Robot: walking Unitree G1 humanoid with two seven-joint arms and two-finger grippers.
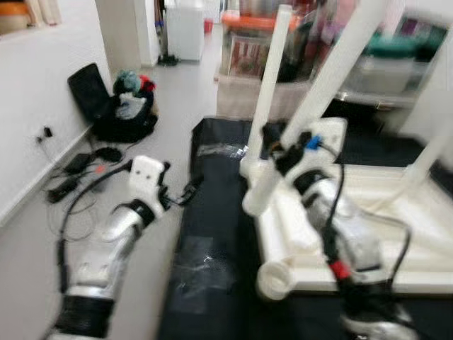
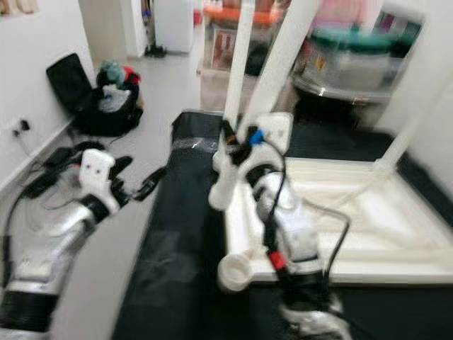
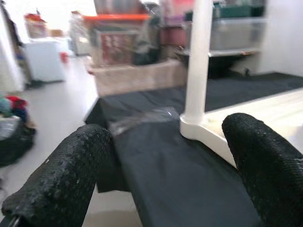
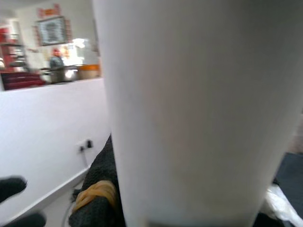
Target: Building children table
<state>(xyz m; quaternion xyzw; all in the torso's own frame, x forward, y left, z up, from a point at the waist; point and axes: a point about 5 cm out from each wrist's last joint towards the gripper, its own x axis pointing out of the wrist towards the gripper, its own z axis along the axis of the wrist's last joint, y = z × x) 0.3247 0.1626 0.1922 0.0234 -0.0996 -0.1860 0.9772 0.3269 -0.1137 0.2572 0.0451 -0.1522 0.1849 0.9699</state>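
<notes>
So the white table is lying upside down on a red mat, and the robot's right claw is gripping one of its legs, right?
Not quite: the mat is black, not red, as the left eye view shows. The rest holds: the white table lies upside down on it, and the right claw grips one of its legs.

- White table leg [image 4: 189,109]: smooth, matt plastic.
- Upturned tabletop [image 1: 396,212]: cream, slightly glossy plastic.
- Black mat [image 3: 180,179]: matt cloth.
- Left pincer [image 3: 165,165] fingers [image 3: 66,175]: black, rough, pebbled rubber.
- Arms [image 1: 113,241]: shiny silver metal.

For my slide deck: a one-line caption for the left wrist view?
Open left gripper hovers over black mat, facing upturned white table.
</notes>
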